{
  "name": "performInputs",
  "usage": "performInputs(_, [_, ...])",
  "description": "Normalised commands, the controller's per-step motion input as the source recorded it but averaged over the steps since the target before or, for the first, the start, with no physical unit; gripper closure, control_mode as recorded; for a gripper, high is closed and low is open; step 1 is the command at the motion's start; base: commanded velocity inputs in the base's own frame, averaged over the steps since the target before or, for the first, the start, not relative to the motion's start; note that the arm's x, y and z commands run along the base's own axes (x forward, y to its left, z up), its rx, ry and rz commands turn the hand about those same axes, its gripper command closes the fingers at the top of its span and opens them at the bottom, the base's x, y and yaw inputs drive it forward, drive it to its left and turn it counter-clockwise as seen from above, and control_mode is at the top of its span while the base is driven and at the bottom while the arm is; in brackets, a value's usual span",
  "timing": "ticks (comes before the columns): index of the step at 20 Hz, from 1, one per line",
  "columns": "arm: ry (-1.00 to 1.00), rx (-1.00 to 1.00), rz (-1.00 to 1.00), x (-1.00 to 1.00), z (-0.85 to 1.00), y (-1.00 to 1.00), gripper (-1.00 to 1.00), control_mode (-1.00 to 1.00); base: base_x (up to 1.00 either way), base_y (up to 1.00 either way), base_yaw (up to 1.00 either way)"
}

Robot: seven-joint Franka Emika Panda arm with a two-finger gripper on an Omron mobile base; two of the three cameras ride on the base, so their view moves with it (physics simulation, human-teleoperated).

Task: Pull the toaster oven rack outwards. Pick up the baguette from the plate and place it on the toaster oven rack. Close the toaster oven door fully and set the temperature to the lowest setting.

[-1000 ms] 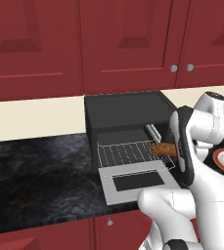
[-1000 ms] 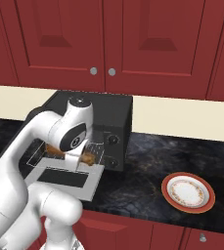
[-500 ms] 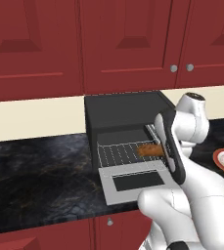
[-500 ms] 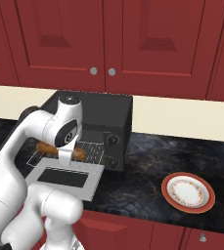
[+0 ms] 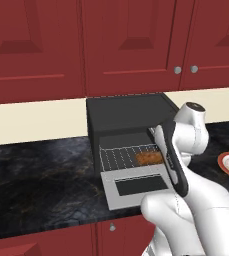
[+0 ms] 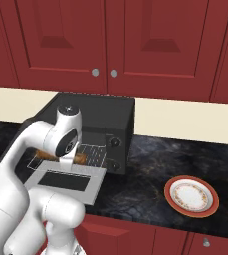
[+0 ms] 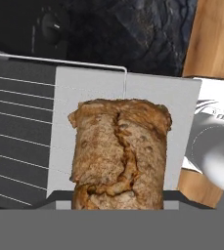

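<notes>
Baguette gripped in the jaws, poised above the pulled-out toaster oven rack; placing step underway — next, lower, then let go onto the wires.

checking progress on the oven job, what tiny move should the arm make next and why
Probably ease the hand down a touch, then open. The gripper holds the golden-brown crusty baguette over the pulled-out silver wire rack of the boxy black toaster oven. The light grey door with its dark window lies open below. Whether the bread already touches the wires is unclear.
</notes>
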Motion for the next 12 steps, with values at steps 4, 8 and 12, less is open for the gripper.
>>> performInputs(4, [0.00, 0.00, 0.02, 0.28, -0.21, 0.08, 1.00, -1.00, 0.00, 0.00, 0.00])
performInputs(8, [0.00, 0.00, 0.01, 0.33, -0.23, 0.15, 1.00, -1.00, 0.00, 0.00, 0.00])
performInputs(12, [0.00, 0.00, 0.00, 0.31, -0.30, 0.23, 1.00, -1.00, 0.00, 0.00, 0.00])
